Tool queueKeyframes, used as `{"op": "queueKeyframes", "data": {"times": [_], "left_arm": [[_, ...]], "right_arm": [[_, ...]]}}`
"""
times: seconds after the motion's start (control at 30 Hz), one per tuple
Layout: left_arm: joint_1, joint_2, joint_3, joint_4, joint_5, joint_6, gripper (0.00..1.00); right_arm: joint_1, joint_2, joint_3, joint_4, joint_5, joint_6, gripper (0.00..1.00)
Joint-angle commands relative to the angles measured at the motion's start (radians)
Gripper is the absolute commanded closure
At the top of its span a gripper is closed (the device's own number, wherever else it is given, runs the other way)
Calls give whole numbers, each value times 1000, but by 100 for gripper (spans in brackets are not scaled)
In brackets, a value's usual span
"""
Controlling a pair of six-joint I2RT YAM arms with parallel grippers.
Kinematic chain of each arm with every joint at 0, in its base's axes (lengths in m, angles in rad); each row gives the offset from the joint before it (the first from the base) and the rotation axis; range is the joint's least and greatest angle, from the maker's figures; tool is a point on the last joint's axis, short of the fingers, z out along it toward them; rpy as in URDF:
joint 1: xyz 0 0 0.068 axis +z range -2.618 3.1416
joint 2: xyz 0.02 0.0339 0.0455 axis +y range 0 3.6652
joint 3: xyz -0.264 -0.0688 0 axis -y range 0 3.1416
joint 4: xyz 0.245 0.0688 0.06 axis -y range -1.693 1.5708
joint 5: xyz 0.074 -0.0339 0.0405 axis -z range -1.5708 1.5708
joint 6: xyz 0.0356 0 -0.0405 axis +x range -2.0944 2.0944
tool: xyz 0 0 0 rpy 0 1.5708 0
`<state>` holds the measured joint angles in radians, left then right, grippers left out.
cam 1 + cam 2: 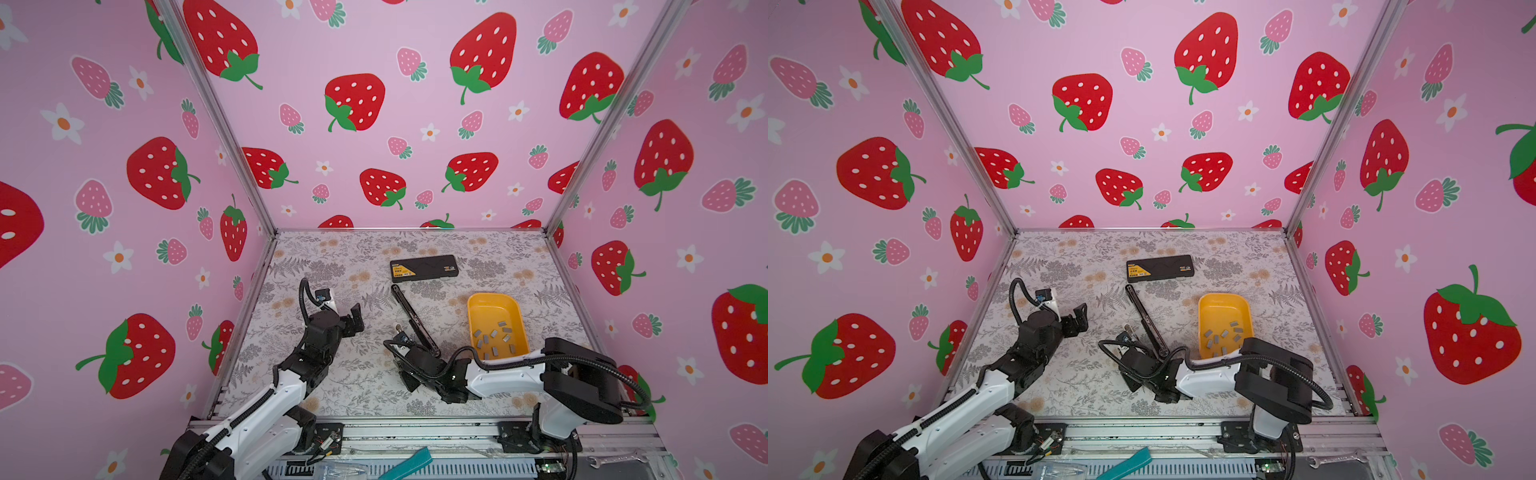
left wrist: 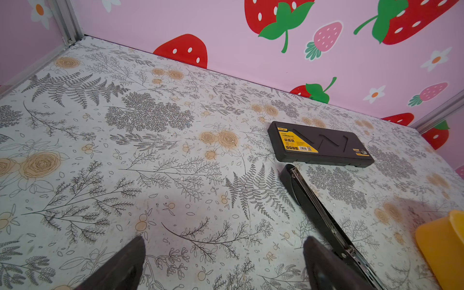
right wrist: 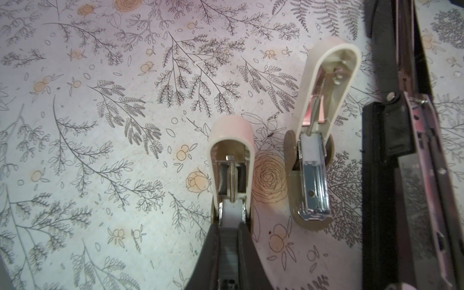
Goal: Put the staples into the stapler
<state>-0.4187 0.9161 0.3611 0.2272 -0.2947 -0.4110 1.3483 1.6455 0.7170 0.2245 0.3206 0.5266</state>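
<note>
One black stapler (image 1: 413,318), two cream staplers (image 3: 315,185), one box (image 1: 424,268), one tray (image 1: 492,305), about twelve staples (image 1: 493,333)

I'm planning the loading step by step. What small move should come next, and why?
Probably send the left claw toward the tray for one strip. It is open and empty, the staples lie in the tray, and the right claw is shut on an opened cream stapler.

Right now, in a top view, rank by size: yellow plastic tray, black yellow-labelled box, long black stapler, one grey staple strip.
yellow plastic tray
black yellow-labelled box
long black stapler, longer but thinner
grey staple strip
</note>
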Motion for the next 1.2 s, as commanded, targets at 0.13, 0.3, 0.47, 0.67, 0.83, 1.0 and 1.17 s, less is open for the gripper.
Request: {"op": "queueKeyframes", "data": {"times": [0.13, 0.3, 0.47, 0.67, 0.83, 1.0, 1.17], "left_arm": [[5, -6, 23, 6, 2, 3, 1], [5, -4, 24, 6, 5, 2, 1], [5, -4, 24, 7, 5, 3, 1], [5, -2, 24, 8, 5, 3, 1], [5, 0, 24, 8, 5, 2, 1], [4, 1, 24, 8, 6, 1, 1], [4, 1, 25, 7, 8, 1, 1]], "right_arm": [[8, 11, 4, 9, 22, 19, 91], [8, 8, 2, 6, 23, 17, 91], [8, 11, 1, 6, 27, 16, 91], [8, 17, -1, 7, 25, 17, 91], [9, 18, -8, 9, 20, 25, 91], [9, 17, -17, 13, 16, 36, 91], [13, 22, -27, 20, 14, 43, 91]]}}
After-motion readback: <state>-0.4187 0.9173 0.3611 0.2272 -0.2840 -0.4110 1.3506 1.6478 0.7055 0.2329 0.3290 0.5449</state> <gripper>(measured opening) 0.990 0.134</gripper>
